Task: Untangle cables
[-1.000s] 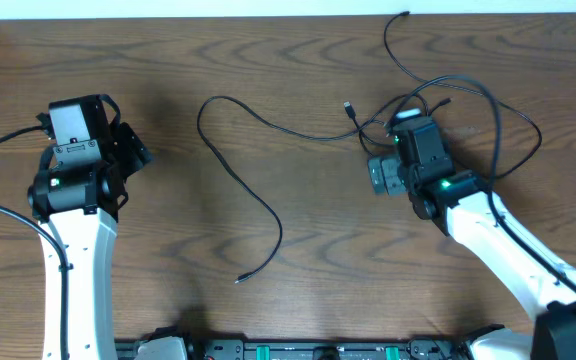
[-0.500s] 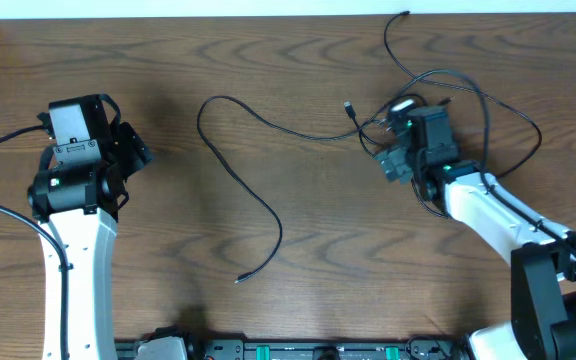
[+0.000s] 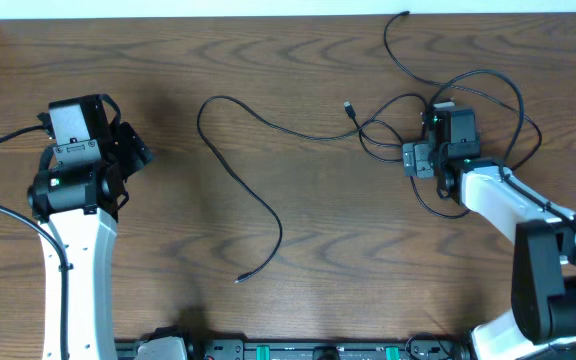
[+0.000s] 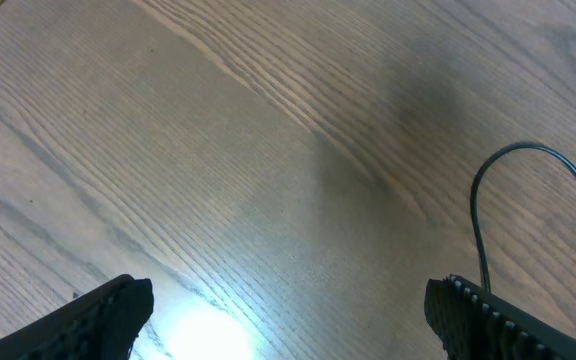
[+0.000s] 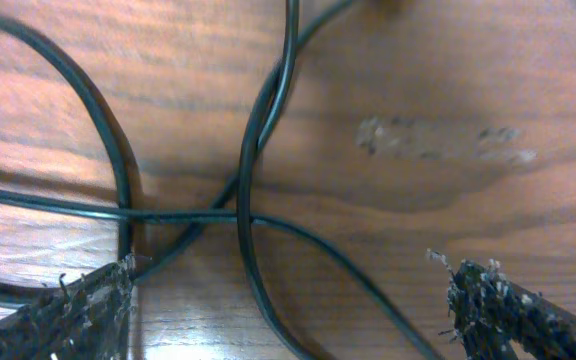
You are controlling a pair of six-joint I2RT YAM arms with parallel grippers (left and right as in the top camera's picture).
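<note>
- Right claw [image 5: 293, 295]: jaws apart, poised above crossing cables [image 5: 240, 215], right side of tabletop [image 3: 368, 260].
- Best to pinch one strand only, beside the crossing; lift slowly.
- Left claw [image 4: 288, 315]: apart, empty, well away.

Dark wood-grain table [image 3: 298, 230], pale strip along far edge.

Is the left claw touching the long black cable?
Apart. Overhead view shows bare table between the left gripper and the long cable.
</note>
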